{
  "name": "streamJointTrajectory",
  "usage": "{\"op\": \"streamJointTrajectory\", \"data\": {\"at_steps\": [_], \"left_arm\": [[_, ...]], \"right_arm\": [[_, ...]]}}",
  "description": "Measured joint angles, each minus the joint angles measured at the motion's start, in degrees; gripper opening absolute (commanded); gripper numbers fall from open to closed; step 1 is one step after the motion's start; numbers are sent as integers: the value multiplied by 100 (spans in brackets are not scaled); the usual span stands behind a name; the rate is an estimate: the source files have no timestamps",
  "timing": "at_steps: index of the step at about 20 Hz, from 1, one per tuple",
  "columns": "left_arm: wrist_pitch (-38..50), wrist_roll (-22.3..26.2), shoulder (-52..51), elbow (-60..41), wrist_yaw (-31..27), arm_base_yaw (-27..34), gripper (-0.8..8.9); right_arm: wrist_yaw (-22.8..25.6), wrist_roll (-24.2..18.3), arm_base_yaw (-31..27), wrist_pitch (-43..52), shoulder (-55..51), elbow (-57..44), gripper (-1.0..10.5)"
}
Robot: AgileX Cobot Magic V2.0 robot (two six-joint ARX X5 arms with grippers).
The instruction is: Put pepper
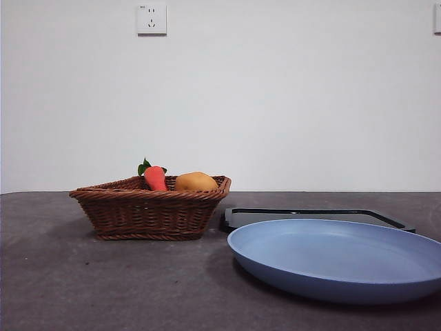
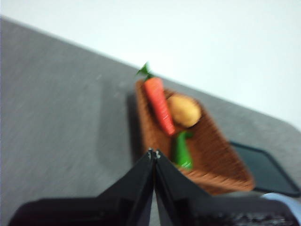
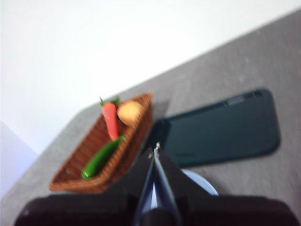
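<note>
Nearest the front edge of the surface sits the blue plate (image 1: 337,258), while the pepper (image 3: 102,157) lies deep in the basket (image 1: 148,214) against the carrot (image 3: 111,121), so either pressed-together tool, left tool (image 2: 154,153) or right tool (image 3: 155,148), risks snagging wicker or carrot.

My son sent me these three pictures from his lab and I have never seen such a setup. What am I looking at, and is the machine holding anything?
It is a two-armed robot at a grey table. One picture is taken from a low camera looking level across the table; the other two come from cameras on each arm's wrist, looking down past that arm's own black pincers. The left gripper and the right gripper are both shut and hold nothing. On the table stands a wicker basket with a carrot, a rounded orange-yellow fruit and a long green pepper, which the front view does not show. Beside the basket lie a dark tray and a blue plate.
</note>
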Motion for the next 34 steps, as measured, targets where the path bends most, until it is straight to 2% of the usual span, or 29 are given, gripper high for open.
{"op": "streamJointTrajectory", "data": {"at_steps": [5, 9, 17, 22, 24, 27, 28, 29, 31, 32, 34], "left_arm": [[-470, 7, 581, 828, 494, -2, 6], [-1126, 304, 1051, 1488, 798, 0, 6], [-2269, 1357, 1998, 2761, 1814, 0, 6], [-3292, 1971, 2535, 3477, 2192, 0, 6], [-3685, 2317, 2750, 3797, 2273, -2, 6], [-3668, 2546, 2857, 3936, 2280, -2, 10], [-3624, 2570, 2868, 3943, 2280, -2, 23], [-3585, 2575, 2874, 3943, 2277, -2, 85], [-3582, 2575, 2874, 3943, 2277, -2, 303], [-3582, 2579, 2874, 3943, 2277, -2, 356], [-3582, 2581, 2874, 3943, 2277, -2, 357]], "right_arm": [[-422, -42, 0, -391, 649, 737, 5], [-632, -378, 0, -1193, 1246, 1508, 5], [-734, -1784, 0, -3252, 2452, 3318, 5], [-732, -2736, 0, -4647, 3058, 4293, 5], [-728, -3053, 0, -5066, 3209, 4594, 6], [-728, -3239, 0, -5160, 3257, 4662, 14], [-728, -3270, 0, -5163, 3283, 4662, 23], [-728, -3289, 0, -5163, 3311, 4662, 67], [-728, -3292, 0, -5163, 3370, 4662, 222], [-728, -3287, 0, -5163, 3401, 4662, 286], [-728, -3241, 0, -5163, 3497, 4662, 301]]}}
